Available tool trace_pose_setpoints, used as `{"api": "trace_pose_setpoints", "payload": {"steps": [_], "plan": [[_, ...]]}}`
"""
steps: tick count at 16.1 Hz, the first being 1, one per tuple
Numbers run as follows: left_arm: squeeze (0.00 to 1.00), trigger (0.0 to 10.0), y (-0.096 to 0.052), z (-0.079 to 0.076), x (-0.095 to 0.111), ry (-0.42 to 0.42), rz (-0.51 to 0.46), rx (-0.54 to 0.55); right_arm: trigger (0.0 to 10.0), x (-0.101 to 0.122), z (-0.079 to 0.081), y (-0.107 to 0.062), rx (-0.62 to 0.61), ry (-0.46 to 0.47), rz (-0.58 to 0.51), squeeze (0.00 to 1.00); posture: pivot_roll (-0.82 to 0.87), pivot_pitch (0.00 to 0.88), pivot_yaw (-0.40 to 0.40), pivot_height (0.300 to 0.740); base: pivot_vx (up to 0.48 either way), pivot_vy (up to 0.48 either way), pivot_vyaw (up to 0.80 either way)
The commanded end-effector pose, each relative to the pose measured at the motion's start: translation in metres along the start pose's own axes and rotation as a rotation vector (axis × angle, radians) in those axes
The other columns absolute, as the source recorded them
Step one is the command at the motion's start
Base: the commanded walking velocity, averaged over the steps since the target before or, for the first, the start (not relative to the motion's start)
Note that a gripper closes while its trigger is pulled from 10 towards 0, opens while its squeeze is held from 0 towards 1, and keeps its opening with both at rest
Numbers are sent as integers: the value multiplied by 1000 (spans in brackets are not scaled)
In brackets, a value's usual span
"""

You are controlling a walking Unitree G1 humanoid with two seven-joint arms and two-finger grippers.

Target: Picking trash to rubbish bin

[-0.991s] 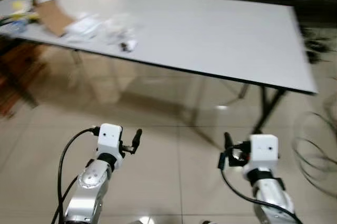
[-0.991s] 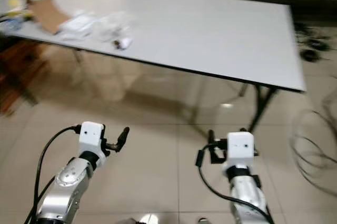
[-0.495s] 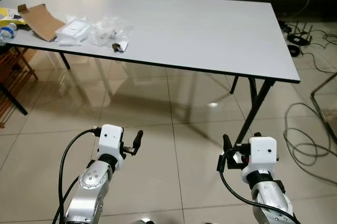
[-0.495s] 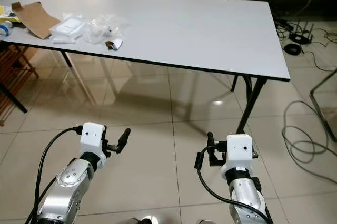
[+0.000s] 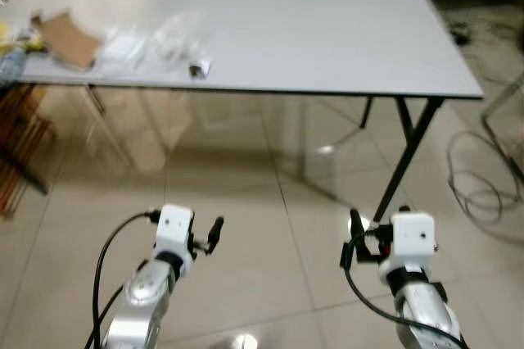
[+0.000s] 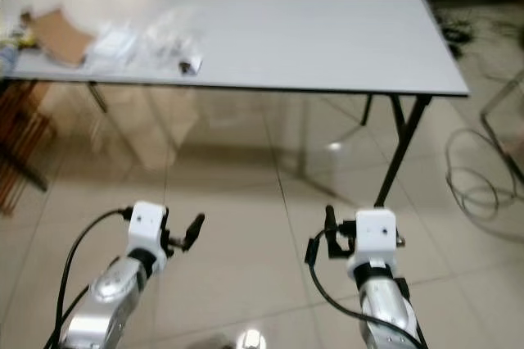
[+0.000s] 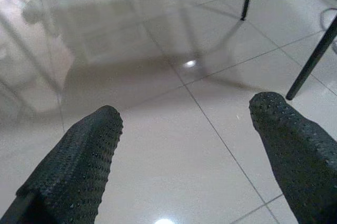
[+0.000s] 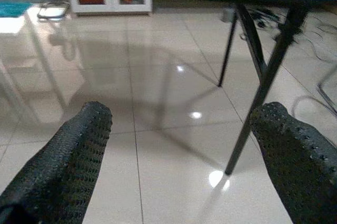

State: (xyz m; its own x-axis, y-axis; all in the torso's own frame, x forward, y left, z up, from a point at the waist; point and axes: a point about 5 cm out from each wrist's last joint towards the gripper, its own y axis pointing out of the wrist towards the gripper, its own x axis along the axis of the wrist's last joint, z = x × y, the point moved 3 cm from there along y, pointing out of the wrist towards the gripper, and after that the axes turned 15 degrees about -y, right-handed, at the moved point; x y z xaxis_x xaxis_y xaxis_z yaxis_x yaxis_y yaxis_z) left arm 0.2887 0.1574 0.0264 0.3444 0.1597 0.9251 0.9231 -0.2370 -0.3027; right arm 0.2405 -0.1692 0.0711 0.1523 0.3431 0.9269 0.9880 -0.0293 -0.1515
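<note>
Trash lies on the far left of a white table point(image 5: 327, 38): a brown cardboard piece point(image 5: 64, 38), clear plastic bags point(image 5: 168, 33) and a small dark scrap point(image 5: 197, 69) near the front edge. My left gripper point(image 5: 214, 231) and right gripper point(image 5: 352, 234) are held at about table height over the tiled floor, well short of the table. Both are open with nothing between the fingers point(image 7: 79, 166) point(image 8: 63, 155). The eye views are blurred.
Black table legs point(image 5: 409, 156) stand ahead of my right gripper. Loose cables point(image 5: 479, 181) coil on the floor at the right. A dark wooden rack point(image 5: 20, 152) sits at the left under the table's end. Glossy tiles point(image 5: 270, 201) stretch between me and the table.
The camera has shifted and the picture has blurred; the table now looks squarer to me. Both arms keep the same pose, fingers still open.
</note>
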Motion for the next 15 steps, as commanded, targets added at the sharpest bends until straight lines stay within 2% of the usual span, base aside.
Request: {"api": "trace_pose_setpoints", "payload": {"steps": [1, 15], "plan": [[0, 10000, -2, 6, 1, 14, -3, 13, 10000, 4, 4, 1, 6, 12, -10, 0, -100, 104, 78, 740, 0, 480, 0], [0, 10000, -4, 10, -3, 26, 4, 27, 10000, 4, 6, 0, 13, 10, -7, 0, -95, 110, 75, 740, 0, 480, 0]]}}
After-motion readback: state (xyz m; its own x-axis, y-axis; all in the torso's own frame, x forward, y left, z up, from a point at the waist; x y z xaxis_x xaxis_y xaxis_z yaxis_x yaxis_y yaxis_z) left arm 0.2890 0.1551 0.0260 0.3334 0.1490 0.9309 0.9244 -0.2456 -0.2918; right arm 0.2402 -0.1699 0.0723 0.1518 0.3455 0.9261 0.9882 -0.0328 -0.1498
